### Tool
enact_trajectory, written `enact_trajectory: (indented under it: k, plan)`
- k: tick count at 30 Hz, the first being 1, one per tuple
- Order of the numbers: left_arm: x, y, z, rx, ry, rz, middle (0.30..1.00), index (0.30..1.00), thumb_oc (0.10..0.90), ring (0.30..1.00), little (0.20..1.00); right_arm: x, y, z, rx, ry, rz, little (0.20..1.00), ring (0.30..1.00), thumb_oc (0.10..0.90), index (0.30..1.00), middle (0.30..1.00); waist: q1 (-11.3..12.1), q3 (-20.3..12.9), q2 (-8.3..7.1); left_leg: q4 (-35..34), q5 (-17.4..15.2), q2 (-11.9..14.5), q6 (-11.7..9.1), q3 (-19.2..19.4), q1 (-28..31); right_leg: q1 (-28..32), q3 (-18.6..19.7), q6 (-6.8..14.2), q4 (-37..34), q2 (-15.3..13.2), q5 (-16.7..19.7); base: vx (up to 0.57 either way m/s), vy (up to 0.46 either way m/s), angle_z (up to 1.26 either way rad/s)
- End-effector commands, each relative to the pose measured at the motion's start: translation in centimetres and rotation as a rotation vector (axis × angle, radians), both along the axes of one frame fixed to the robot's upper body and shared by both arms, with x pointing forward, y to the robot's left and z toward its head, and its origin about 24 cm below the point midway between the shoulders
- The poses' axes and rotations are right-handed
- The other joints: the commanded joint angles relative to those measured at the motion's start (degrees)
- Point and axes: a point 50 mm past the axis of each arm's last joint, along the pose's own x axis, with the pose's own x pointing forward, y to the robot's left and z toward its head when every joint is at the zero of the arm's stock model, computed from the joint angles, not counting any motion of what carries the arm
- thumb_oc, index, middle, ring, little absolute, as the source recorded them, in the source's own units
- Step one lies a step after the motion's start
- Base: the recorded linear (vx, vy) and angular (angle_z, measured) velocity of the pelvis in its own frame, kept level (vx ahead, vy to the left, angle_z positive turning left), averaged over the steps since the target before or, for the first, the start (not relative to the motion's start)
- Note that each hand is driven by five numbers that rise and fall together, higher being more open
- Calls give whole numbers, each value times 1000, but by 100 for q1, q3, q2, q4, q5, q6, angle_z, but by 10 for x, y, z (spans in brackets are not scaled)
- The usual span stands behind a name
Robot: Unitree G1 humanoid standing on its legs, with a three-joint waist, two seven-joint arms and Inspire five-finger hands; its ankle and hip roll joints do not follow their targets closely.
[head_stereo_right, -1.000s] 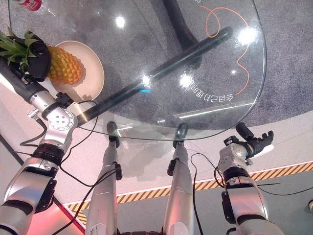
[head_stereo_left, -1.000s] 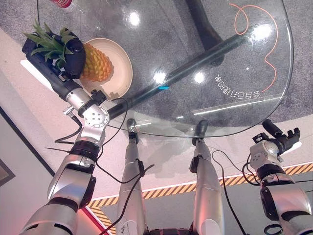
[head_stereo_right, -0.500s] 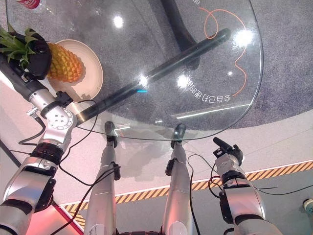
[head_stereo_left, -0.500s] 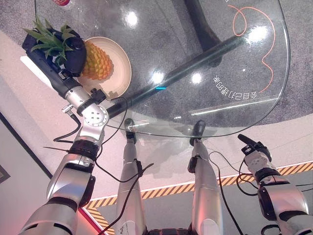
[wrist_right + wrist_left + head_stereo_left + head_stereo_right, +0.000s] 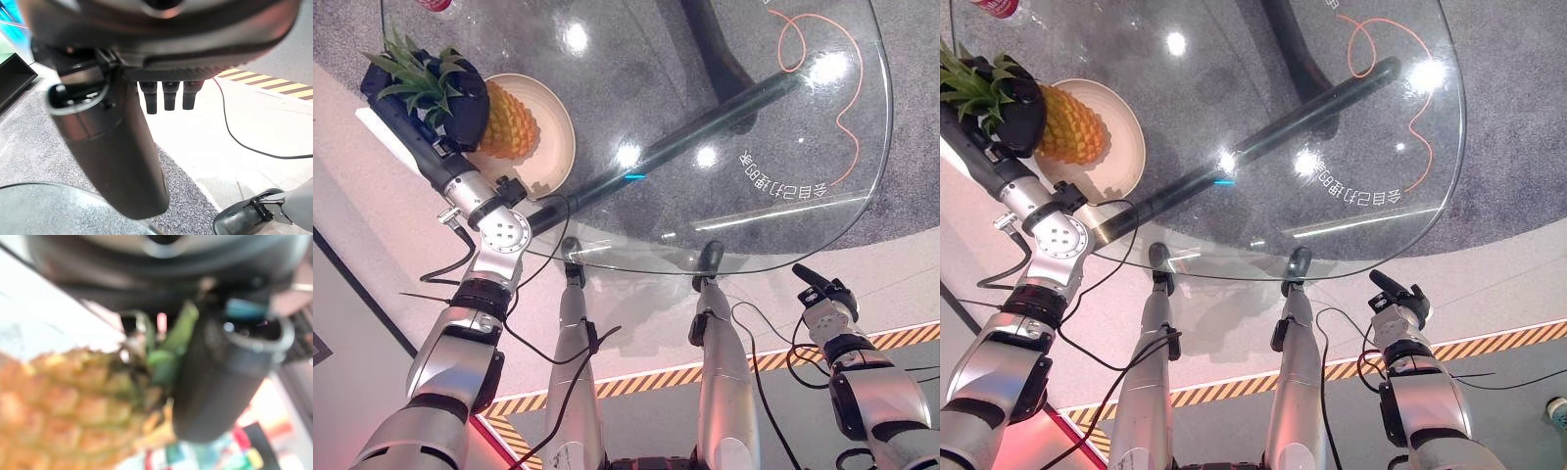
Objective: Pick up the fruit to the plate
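Since a second ago the right hand (image 5: 822,291) has dropped from beside the table's near right edge to lower off it, its fingers now spread wide open, holding nothing. The pineapple (image 5: 499,119) has stayed lying on its side on the cream plate (image 5: 553,137) near the left edge of the round glass table (image 5: 773,117), its leafy crown pointing outward over the plate's rim. The left hand (image 5: 465,98) is opening round the fruit at the crown end. An orange cord (image 5: 847,108) loops near the table's far right edge.
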Motion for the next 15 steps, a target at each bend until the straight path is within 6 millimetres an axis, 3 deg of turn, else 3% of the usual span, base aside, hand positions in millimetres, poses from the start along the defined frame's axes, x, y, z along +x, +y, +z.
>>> enact_trajectory:
  k: [1,9,15]
  plan:
    - [-9,8,56,49,-245,-2,596,596,446,596,546,-13,-24,5,-78,28,-118,900,900,800,900,900,172,-120,-217,414,-462,-8,-25,-34,-85,22,-170,-26,7,235,268,0,0,0]
    - [-9,5,48,58,-229,-36,655,655,515,655,615,-15,-26,5,-80,24,-131,900,900,800,900,900,212,-120,-203,420,-480,-31,-22,-43,-74,56,-200,-18,-15,209,267,0,0,0]
    - [-9,2,41,63,-217,-64,639,639,495,639,595,-16,-27,4,-82,22,-144,900,900,800,900,900,241,-120,-169,456,-493,-33,-15,-40,-84,62,-216,-13,9,175,256,0,0,0]
